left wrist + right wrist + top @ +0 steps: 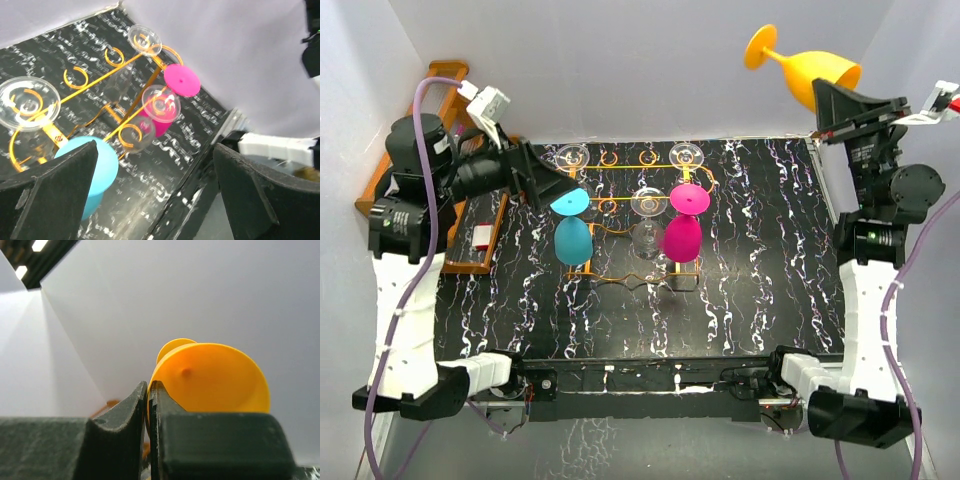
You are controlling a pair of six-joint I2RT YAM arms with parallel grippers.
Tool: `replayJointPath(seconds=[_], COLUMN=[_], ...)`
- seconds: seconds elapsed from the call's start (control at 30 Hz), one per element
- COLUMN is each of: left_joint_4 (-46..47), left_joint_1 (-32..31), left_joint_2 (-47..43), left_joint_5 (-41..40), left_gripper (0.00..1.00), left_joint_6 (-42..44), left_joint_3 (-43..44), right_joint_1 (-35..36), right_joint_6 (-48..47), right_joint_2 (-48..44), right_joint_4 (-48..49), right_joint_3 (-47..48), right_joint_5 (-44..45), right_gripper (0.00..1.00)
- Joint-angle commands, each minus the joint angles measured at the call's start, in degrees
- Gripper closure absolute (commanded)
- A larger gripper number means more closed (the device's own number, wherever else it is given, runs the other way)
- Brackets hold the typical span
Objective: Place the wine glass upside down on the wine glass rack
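The black marbled table (770, 290) carries the wine glass rack (610, 206) and a brown wooden rack (468, 267).

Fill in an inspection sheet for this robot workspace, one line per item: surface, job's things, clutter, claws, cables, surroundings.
Surface: black table with white marbling.
Job's things: orange wine glass held aloft at the back right, tilted, not yet on the wine glass rack. The rack carries a cyan glass, a magenta glass and three clear glasses, all upside down.
Clutter: brown wooden rack at the left edge.
Claws: right claw shut on the orange bowl's rim; left claw open, empty, near the cyan glass.
Cables: purple cables along both arms.
Surroundings: white walls.
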Motion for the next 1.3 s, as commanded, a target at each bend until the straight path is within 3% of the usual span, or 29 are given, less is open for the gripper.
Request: replayJointPath(seconds=[0.0,0.07,0.17,0.23,0.33,0.47,0.57,0.73,0.9,1.27], left_joint_4=[25.3,38.7,56.1,57.8,57.0,58.0,57.7,61.1,63.8,65.2], left_joint_1=[0.2,0.3,0.2,0.2,0.2,0.1,0.2,0.2,0.4,2.5], left_joint_2=[-2.3,-3.6,-3.9,-0.9,3.3,3.5,3.3,3.8,2.6,-1.8], left_joint_5=[5.4,2.4,-2.2,-4.8,-5.9,-6.3,-6.3,-5.2,-3.4,-1.4], left_gripper=[0.03,0.03,0.06,0.08,0.1,0.1,0.1,0.09,0.11,0.12], left_joint_6=[-23.3,-32.7,-45.1,-49.0,-53.0,-55.5,-54.9,-58.7,-59.4,-61.3], left_joint_3=[-3.0,-8.2,-15.0,-14.1,-12.5,-15.1,-15.8,-15.9,-13.9,-14.9], right_joint_1=[3.0,13.0,30.3,35.9,39.1,41.7,45.0,56.7,66.3,73.4], right_joint_6=[5.7,-4.1,-31.4,-44.4,-58.0,-68.5,-79.2,-111.5,-132.1,-141.9], right_joint_2=[5.3,7.9,12.9,16.9,19.1,18.2,17.3,17.2,16.3,17.2], right_joint_4=[19.1,27.1,39.4,46.9,51.1,59.1,64.4,58.7,48.6,36.8], right_joint_3=[6.2,6.4,7.4,7.3,5.9,-0.9,-5.8,-11.3,-13.6,-14.4], right_joint_5=[10.9,20.3,29.4,25.2,17.4,20.9,18.8,6.0,9.7,17.4], right_gripper=[0.92,0.92,0.92,0.92,0.92,0.92,0.92,0.92,0.92,0.92])
